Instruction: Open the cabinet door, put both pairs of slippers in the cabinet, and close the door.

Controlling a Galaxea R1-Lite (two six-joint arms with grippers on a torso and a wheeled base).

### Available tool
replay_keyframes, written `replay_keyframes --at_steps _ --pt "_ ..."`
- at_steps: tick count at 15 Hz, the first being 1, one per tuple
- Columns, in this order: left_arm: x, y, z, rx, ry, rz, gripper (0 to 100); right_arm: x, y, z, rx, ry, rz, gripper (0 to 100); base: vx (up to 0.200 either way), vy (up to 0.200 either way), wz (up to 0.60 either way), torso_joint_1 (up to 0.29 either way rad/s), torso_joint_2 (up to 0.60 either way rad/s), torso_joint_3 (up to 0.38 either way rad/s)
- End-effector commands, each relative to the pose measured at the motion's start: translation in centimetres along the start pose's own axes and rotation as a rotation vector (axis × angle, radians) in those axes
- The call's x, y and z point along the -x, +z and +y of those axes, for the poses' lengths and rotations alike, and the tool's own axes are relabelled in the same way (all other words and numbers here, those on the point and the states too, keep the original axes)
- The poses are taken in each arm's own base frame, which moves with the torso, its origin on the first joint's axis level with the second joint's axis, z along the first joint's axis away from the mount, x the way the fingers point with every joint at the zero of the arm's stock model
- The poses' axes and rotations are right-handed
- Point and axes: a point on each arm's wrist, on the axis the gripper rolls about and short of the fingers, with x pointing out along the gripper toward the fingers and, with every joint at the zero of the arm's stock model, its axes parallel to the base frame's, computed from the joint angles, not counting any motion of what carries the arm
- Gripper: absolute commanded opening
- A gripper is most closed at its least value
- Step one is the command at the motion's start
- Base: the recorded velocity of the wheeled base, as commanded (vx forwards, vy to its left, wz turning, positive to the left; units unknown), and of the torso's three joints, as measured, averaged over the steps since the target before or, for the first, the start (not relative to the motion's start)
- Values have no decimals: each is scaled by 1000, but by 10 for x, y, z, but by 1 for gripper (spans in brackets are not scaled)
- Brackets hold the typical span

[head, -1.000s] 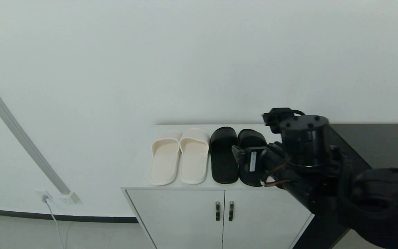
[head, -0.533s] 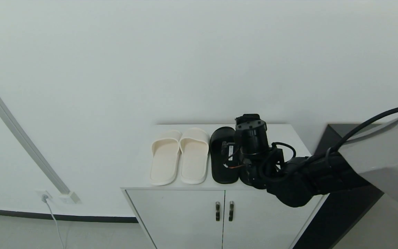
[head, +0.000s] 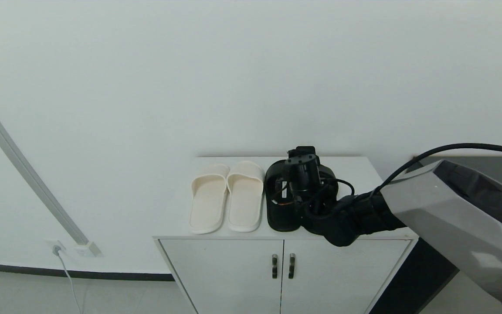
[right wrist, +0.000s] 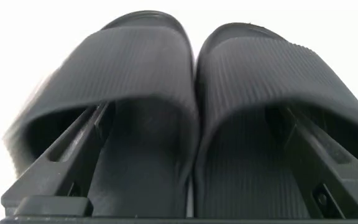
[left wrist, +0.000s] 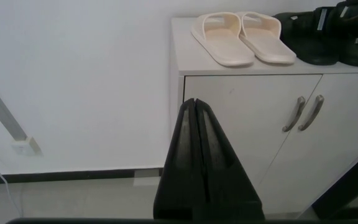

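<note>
Currently the cabinet (head: 177, 218) stands against the white wall (head: 251, 78). Both of its doors (head: 334, 279) are shut, and the two handles (head: 274, 266) sit side by side at the middle of the cabinet front.

All four slippers lie on top of the cabinet in one row, with the toes toward the wall. The cream slippers (head: 244, 196) take the left half of the cabinet top, and the black slippers (head: 279, 213) lie just beside them, nearer to the middle.

The right arm reaches over the cabinet top from the right side, and its wrist covers a part of the black pair. The right gripper (right wrist: 191, 115) is at the heel side of this pair with the jaws spread wide. One of its fingers (right wrist: 73, 162) goes under the strap of one black slipper and the other finger goes under the strap of the second one. The two black slippers touch each other between the fingers, and nothing is squeezed.

The left gripper (left wrist: 195, 109) hangs in front of the cabinet, off its left front corner and higher than the cabinet top. Its jaws are pressed together and it carries nothing.

Left of the cabinet, low on the wall, there is a socket (head: 55, 248) with a cable (head: 70, 279) that hangs down from it.
</note>
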Motion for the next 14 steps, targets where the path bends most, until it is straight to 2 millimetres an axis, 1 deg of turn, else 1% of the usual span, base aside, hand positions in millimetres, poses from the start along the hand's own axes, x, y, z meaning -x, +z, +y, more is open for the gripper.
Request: replay_keyframes --at_steps 1,3,6,7,10,14 --pt "0 0 0 1 0 0 0 -9 -5 3 -3 -6 0 100 0 0 0 0 0 0" --pt "0 0 0 3 0 2 0 -12 -10 6 1 -9 3 100 0 0 0 0 0 0" --pt "0 0 0 3 -1 0 0 -15 -9 2 -4 -19 1 100 0 0 0 0 0 0" --pt "0 0 0 3 0 2 0 -15 -9 2 -5 -19 1 0 0 0 0 0 0 0" --pt "0 0 0 3 0 2 0 -15 -10 2 -4 -19 2 0 0 0 0 0 0 0" --pt "0 0 0 4 0 2 0 -13 -5 0 -13 -34 -7 0 0 0 0 0 0 0"
